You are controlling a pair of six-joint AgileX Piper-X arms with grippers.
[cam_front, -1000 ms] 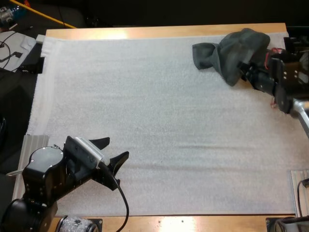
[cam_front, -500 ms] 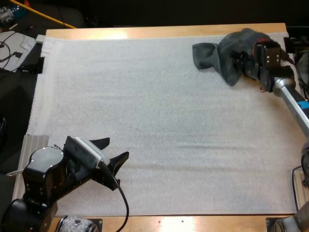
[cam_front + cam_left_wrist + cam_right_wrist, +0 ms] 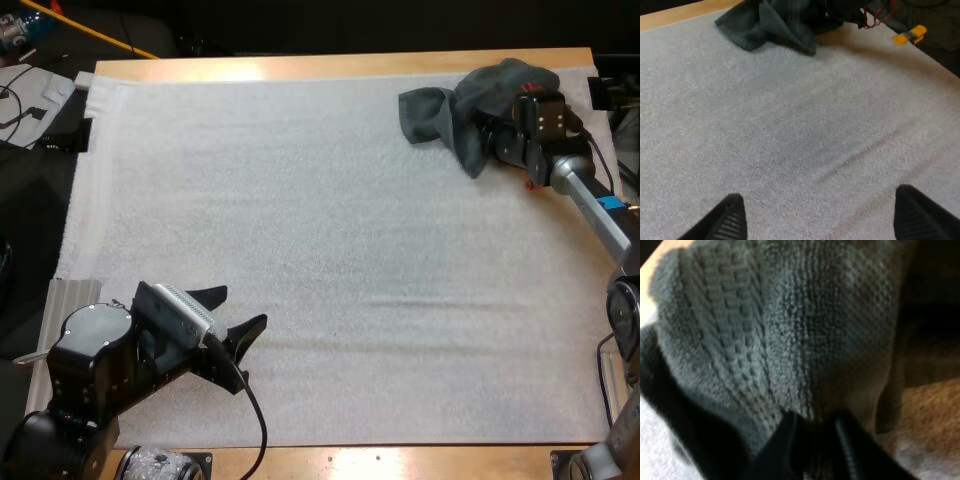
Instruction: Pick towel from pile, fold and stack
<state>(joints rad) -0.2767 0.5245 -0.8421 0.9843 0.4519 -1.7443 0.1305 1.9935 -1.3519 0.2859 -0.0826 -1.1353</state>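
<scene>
The wooden table [image 3: 340, 66] is seen as a bare strip past the far edge of the white mat [image 3: 330, 250], with dark room beyond it. Nearly the whole tabletop is covered by the mat. A faint crease is carried across the mat's nearer half, and the rest of its surface is left bare.

One crumpled, dark grey-green towel [image 3: 450, 110] is heaped at the mat's far right corner. Its long axis is laid roughly along the mat's far edge, and a loose flap is pointed toward the mat's left side.

The right gripper [image 3: 492, 138] is pushed into the heap from the mat's right edge. In the right wrist view a fold of the towel [image 3: 790, 330] is pinched between its closely set fingers [image 3: 790, 440].

The left gripper [image 3: 238, 308] is held over the mat's near left corner, well apart from the towel [image 3: 775, 22], with its fingers [image 3: 730, 220] spread on nothing.

The right arm is judged far the nearer. The lift is judged to call for the towel to be drawn toward the mat's middle.
</scene>
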